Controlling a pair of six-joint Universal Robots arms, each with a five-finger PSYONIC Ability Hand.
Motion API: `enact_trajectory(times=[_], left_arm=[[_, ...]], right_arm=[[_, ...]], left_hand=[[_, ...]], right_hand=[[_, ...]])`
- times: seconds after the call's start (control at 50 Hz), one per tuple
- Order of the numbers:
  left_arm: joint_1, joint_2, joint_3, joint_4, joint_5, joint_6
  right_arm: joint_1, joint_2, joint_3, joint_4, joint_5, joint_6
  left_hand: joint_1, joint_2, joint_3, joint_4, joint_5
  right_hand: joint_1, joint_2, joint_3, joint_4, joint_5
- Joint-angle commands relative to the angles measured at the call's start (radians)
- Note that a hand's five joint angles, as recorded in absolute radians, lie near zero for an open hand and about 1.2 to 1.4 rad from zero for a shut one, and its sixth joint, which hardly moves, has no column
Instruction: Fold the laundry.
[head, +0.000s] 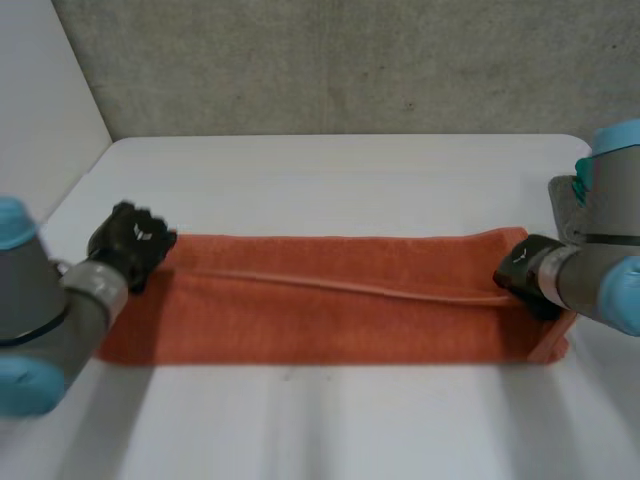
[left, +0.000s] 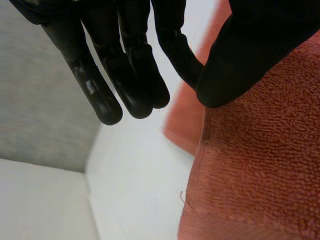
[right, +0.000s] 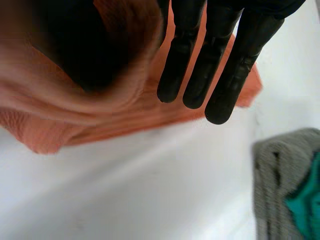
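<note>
An orange towel (head: 330, 310) lies folded into a long strip across the white table (head: 350, 180). My left hand (head: 130, 243) is at the towel's far left corner. In the left wrist view the thumb and one curled finger of that hand (left: 125, 75) pinch the towel's edge (left: 260, 165), while the other fingers hang straight beside it. My right hand (head: 525, 270) is at the towel's right end. In the right wrist view the towel (right: 50, 110) is bunched up over the thumb and gripped there, with the remaining fingers (right: 220, 60) straight above the table.
A grey cloth with a teal piece (right: 287, 185) lies on the table beyond my right hand's fingertips. A grey wall stands behind the table's far edge, and a white wall runs along its left side.
</note>
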Motion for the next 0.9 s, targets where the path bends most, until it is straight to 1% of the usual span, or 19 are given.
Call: enact_trajectory(times=[0.02,0.1,0.2,0.32,0.38,0.46,0.48,0.5,0.52,0.54,0.56,0.62,0.64,0.7,0.72,0.78,0.8,0.9], left_arm=[[-0.075,-0.283,0.281,0.160,-0.108,-0.022],[-0.089,-0.355,0.366,0.167,-0.113,-0.025],[-0.097,-0.407,0.424,0.190,-0.113,-0.023],[-0.103,-0.443,0.458,0.265,-0.116,-0.014],[-0.106,-0.444,0.452,0.290,-0.120,-0.014],[-0.121,-0.430,0.412,0.286,-0.113,-0.018],[-0.123,-0.427,0.400,0.286,-0.110,-0.026],[-0.124,-0.414,0.366,0.284,-0.110,-0.032],[-0.123,-0.395,0.349,0.282,-0.110,-0.035],[-0.118,-0.369,0.328,0.281,-0.108,-0.037],[-0.109,-0.317,0.288,0.281,-0.103,-0.046],[-0.086,-0.254,0.250,0.270,-0.087,-0.078],[-0.066,-0.225,0.230,0.250,-0.061,-0.113],[-0.040,-0.194,0.222,0.197,-0.007,-0.181],[-0.028,-0.184,0.230,0.149,0.033,-0.231],[-0.005,-0.173,0.251,0.057,0.088,-0.297],[0.015,-0.173,0.277,-0.008,0.125,-0.333],[0.076,-0.206,0.372,-0.200,0.219,-0.380]], right_arm=[[0.032,0.137,-0.196,-0.040,0.102,-0.002],[0.032,0.196,-0.275,-0.115,0.102,-0.016],[0.031,0.268,-0.346,-0.217,0.097,-0.039],[0.031,0.335,-0.390,-0.374,0.094,-0.139],[0.032,0.340,-0.384,-0.399,0.100,-0.166],[0.037,0.323,-0.346,-0.390,0.099,-0.156],[0.029,0.309,-0.308,-0.390,0.091,-0.142],[0.029,0.294,-0.285,-0.395,0.086,-0.134],[0.031,0.274,-0.262,-0.398,0.080,-0.122],[0.032,0.253,-0.237,-0.399,0.074,-0.111],[0.032,0.190,-0.185,-0.401,0.051,-0.085],[0.031,0.095,-0.108,-0.405,0.013,-0.048],[0.029,0.043,-0.062,-0.408,-0.013,-0.027],[0.028,-0.025,-0.004,-0.412,-0.047,0.001],[0.028,-0.055,0.028,-0.412,-0.067,0.019],[0.025,-0.085,0.073,-0.410,-0.089,0.047],[0.025,-0.094,0.102,-0.410,-0.102,0.063],[0.023,-0.122,0.185,-0.412,-0.136,0.091]], left_hand=[[0.248,0.197,0.201,0.193,0.250],[0.248,0.197,0.201,0.193,0.250],[0.248,0.197,0.201,0.193,0.250],[0.248,0.197,0.201,0.193,0.250],[0.248,0.197,0.201,0.193,0.250],[0.248,0.197,0.201,0.193,0.250],[0.173,0.122,0.125,0.118,0.175],[-0.415,-0.466,-0.462,-0.470,-0.413],[-0.639,-0.690,-0.686,-0.693,-0.637],[-0.720,-0.771,-0.767,-0.774,-0.717],[-0.755,-0.806,-0.803,-0.810,-0.753],[-0.806,-0.857,-0.853,-0.860,-0.803],[-0.803,-0.854,-0.850,-0.857,-0.800],[-0.791,-0.842,-0.838,-0.846,-0.789],[-0.771,-0.822,-0.818,-0.825,-0.768],[-0.738,-0.789,-0.786,-0.793,-0.736],[-0.692,-0.743,-0.739,-0.746,-0.689],[-0.603,-0.654,-0.650,-0.658,-0.601]], right_hand=[[0.409,0.218,0.515,0.204,0.221],[0.409,0.218,0.515,0.204,0.221],[0.409,0.218,0.515,0.204,0.221],[0.409,0.218,0.515,0.204,0.221],[0.409,0.218,0.515,0.204,0.221],[0.409,0.218,0.515,0.204,0.221],[0.409,0.218,0.515,0.204,0.221],[0.409,0.218,0.515,0.204,0.221],[0.409,0.218,0.515,0.204,0.221],[0.409,0.218,0.515,0.204,0.221],[0.409,0.218,0.515,0.204,0.221],[0.409,0.218,0.515,0.204,0.221],[0.409,0.218,0.515,0.204,0.221],[0.409,0.218,0.515,0.204,0.221],[0.409,0.218,0.515,0.204,0.221],[0.409,0.218,0.515,0.204,0.221],[0.409,0.218,0.515,0.204,0.221],[0.409,0.218,0.515,0.204,0.221]])
